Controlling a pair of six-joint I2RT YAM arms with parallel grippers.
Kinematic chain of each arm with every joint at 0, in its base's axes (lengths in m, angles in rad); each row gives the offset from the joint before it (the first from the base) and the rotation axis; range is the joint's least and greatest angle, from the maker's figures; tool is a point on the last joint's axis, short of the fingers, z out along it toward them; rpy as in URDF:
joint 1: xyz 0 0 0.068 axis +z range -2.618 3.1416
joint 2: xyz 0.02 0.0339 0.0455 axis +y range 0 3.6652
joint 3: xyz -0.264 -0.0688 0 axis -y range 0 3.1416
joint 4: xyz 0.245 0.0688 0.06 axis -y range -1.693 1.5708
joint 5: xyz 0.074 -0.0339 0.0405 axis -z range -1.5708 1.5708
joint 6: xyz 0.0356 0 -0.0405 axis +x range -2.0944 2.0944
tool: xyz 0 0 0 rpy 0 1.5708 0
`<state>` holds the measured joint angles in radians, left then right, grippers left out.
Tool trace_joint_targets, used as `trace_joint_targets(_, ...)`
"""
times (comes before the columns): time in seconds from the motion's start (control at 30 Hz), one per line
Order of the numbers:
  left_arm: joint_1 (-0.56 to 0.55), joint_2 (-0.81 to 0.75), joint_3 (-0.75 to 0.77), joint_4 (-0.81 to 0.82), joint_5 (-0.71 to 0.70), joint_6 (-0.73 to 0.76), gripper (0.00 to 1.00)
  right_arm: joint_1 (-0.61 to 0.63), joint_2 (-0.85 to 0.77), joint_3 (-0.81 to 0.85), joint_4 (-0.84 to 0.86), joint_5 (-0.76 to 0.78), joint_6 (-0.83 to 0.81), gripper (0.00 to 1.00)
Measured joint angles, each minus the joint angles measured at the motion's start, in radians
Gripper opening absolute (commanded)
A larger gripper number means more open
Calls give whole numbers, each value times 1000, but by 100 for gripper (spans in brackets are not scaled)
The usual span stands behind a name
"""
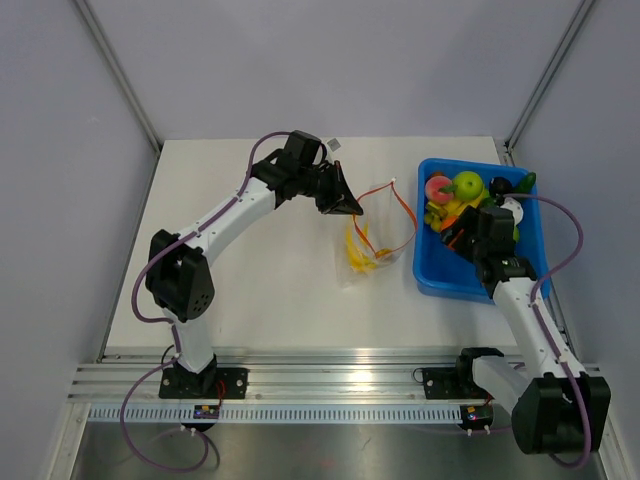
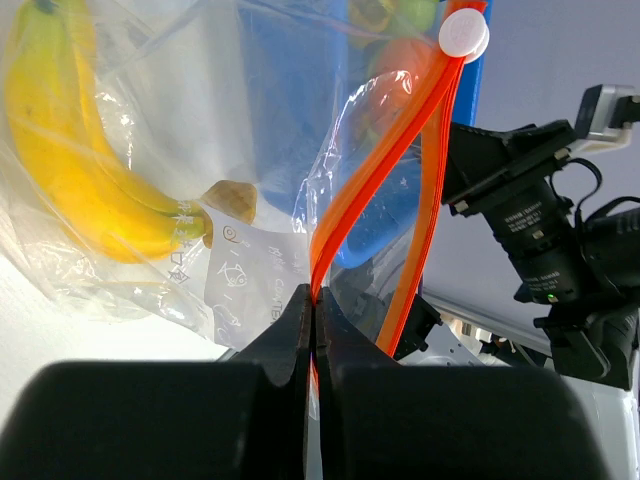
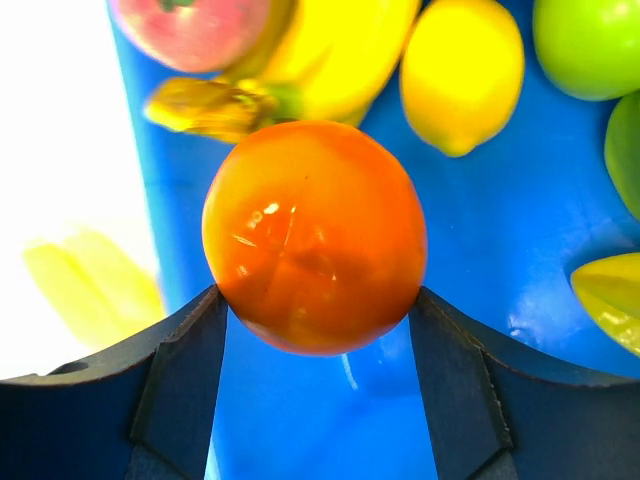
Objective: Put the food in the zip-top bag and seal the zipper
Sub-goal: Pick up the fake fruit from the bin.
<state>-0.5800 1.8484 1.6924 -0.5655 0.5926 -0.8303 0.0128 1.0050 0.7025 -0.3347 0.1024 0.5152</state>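
Note:
My left gripper [image 1: 347, 206] [image 2: 315, 296] is shut on the orange-red zipper [image 1: 402, 208] [image 2: 372, 168] at the mouth of the clear zip-top bag [image 1: 378, 240] [image 2: 255, 265] and holds the mouth raised and open. A yellow banana bunch [image 1: 357, 256] [image 2: 72, 150] lies inside the bag. My right gripper [image 1: 456, 232] [image 3: 315, 300] is in the blue bin [image 1: 432, 275] [image 3: 500, 260], shut on an orange ball [image 3: 315, 235]. The pink-red peach [image 1: 437, 187] [image 3: 195, 28] and another banana bunch [image 1: 441, 212] [image 3: 330, 50] lie in the bin.
The bin also holds a green apple [image 1: 467, 184] [image 3: 590, 45], a lemon [image 3: 462, 75] and other green and yellow toy food. A white slider tab [image 2: 463, 33] sits on the zipper's far end. The bin stands just right of the bag.

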Motion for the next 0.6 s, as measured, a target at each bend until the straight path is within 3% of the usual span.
trace_joint_targets(0.17,0,-2,0,0,2,0,0,0,-68,66,-102,-69,-16,48)
trace_joint_targets(0.33,0,-2,0,2,4,0,0,10,-48,231,-194,-215,-39,50)
trace_joint_targets(0.6,-1,-5,0,7,6,0,0,169,3,418,-203,-358,-23,53)
